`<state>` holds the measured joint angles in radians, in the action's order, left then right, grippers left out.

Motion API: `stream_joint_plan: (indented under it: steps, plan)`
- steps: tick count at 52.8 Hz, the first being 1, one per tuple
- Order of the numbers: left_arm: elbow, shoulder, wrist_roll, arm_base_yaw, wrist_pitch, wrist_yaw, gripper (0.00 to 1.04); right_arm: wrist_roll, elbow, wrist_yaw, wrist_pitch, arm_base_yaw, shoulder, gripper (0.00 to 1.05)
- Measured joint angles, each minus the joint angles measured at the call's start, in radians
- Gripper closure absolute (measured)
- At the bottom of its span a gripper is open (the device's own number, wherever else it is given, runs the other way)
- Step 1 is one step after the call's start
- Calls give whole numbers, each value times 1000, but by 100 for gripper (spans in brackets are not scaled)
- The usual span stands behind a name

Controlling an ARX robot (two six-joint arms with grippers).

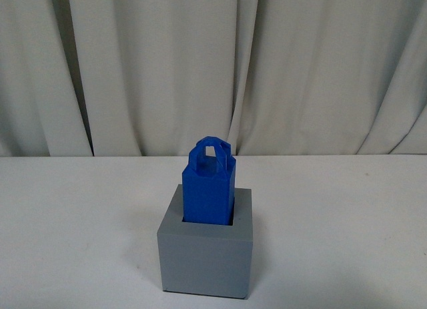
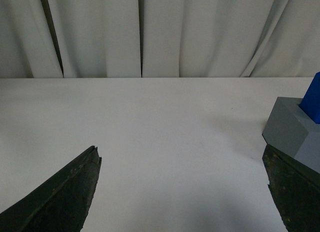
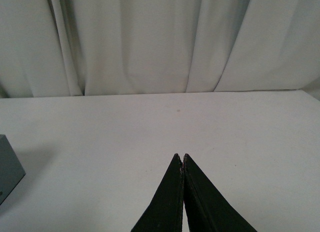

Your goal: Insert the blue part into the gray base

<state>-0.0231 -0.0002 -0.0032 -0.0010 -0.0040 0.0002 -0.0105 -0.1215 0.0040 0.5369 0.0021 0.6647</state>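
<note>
The blue part (image 1: 209,189) stands upright in the square recess of the gray base (image 1: 207,255), near the table's front middle in the front view; its arched handle points up. Neither arm shows in that view. In the left wrist view my left gripper (image 2: 182,154) is open over bare table, its two dark fingers (image 2: 70,192) wide apart; the gray base (image 2: 292,134) with a corner of the blue part (image 2: 312,99) sits just past one finger. In the right wrist view my right gripper (image 3: 180,157) is shut on nothing, and an edge of the gray base (image 3: 7,167) shows off to one side.
A white table (image 1: 80,222) carries the block. White pleated curtains (image 1: 213,69) hang behind the table's far edge in all views.
</note>
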Motion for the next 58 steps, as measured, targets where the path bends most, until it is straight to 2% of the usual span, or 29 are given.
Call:
stream_joint_plan:
  steps: [24,29,58]
  plan:
    - [0,0,0,0,0,0,6,0,82,-3,-143,0,-226,102]
    - [0,0,0,0,0,0,6,0,116,-2,-127,0,-253,102]
    - [0,0,0,0,0,0,6,0,117,-5,-341,0,-472,102]
